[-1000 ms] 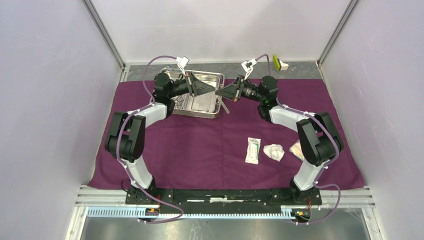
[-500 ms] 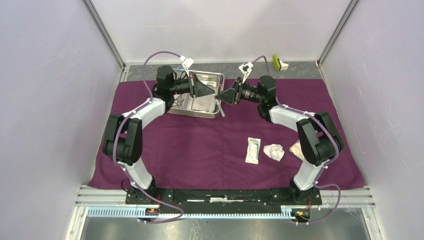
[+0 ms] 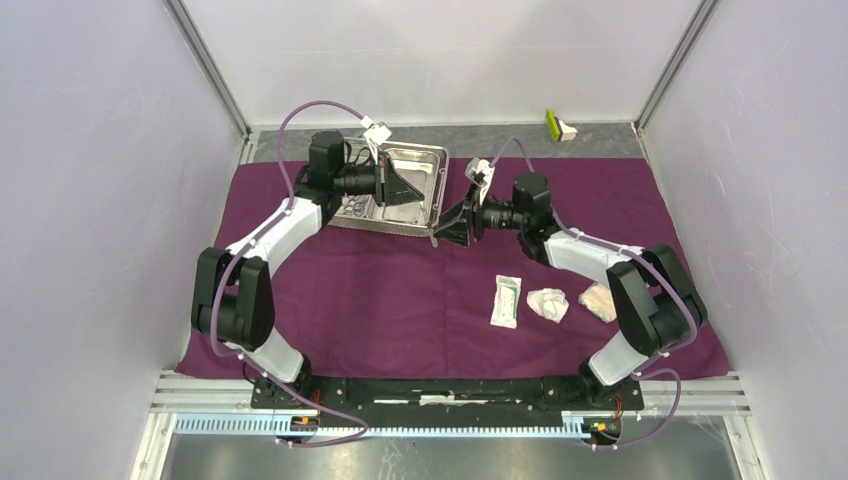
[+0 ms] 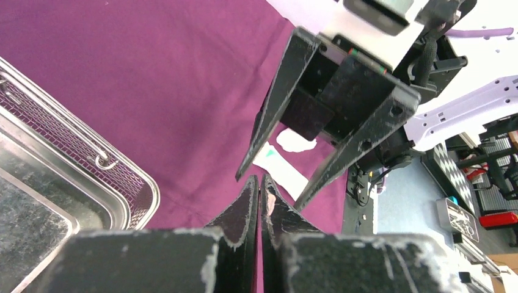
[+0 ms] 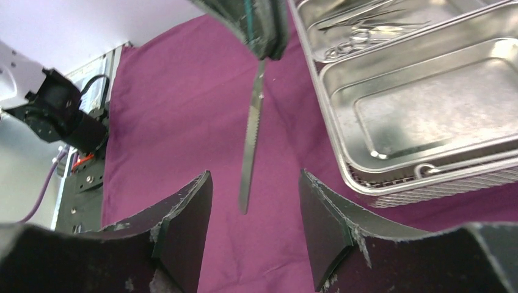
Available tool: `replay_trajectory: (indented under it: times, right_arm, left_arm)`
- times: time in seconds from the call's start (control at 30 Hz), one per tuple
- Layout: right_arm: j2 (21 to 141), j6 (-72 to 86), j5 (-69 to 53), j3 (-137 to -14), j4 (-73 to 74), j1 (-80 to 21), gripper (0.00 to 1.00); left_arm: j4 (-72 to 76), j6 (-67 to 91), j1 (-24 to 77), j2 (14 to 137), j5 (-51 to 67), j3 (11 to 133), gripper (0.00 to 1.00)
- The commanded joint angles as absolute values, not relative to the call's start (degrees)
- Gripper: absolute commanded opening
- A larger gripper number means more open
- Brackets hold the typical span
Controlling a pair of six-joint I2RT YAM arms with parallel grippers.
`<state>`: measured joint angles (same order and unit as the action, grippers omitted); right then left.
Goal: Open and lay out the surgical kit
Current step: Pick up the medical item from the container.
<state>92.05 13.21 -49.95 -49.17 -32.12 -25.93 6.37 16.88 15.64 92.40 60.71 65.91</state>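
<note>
The purple cloth [image 3: 380, 300] lies spread on the table. On its far side stands the steel tray [image 3: 441, 152], with forceps [image 5: 360, 27] in its left compartment. My left gripper [image 4: 258, 180] is shut on the top of the tweezers [image 5: 250, 134], which hang down over the cloth beside the tray's right edge. Just right of them, my right gripper [image 5: 253, 177] is open, its fingers apart on either side of the tweezers' lower end without touching them. A white packet [image 3: 507, 300] and gauze wads [image 3: 547, 303] lie on the cloth at the right front.
A small green and white object [image 3: 560, 125] sits at the back right beyond the cloth. Another pale wad [image 3: 598, 300] lies under the right arm's elbow. Side walls and corner posts close in the table, and a metal rail [image 3: 450, 425] runs along the front.
My right gripper has opened, let go of the tweezers and drawn back toward the front. My left gripper has shut on the tweezers and now holds them alone.
</note>
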Motion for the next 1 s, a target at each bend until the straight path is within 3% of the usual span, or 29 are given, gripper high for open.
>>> replay_trajectory:
  times: [0.0, 0.4, 0.8, 0.97]
  right_arm:
    - [90.49, 8.89, -52.20, -47.84, -33.19, -27.74, 0.61]
    - [92.93, 15.58, -56.05, -46.21, -40.98, -27.93, 0.57]
    - [96.22, 25.62, -59.07, -44.38, -51.35, -28.13, 0.46]
    - [96.39, 26.17, -59.28, -44.72, -51.67, -28.21, 0.28]
  left_arm:
    - [7.62, 15.50, 16.04, 88.25, 63.49, 64.64, 0.02]
    - [14.16, 20.04, 16.08, 84.74, 65.27, 60.52, 0.02]
    - [18.22, 23.00, 16.08, 84.16, 65.39, 59.42, 0.02]
    - [18.71, 23.29, 16.07, 84.27, 65.42, 58.99, 0.02]
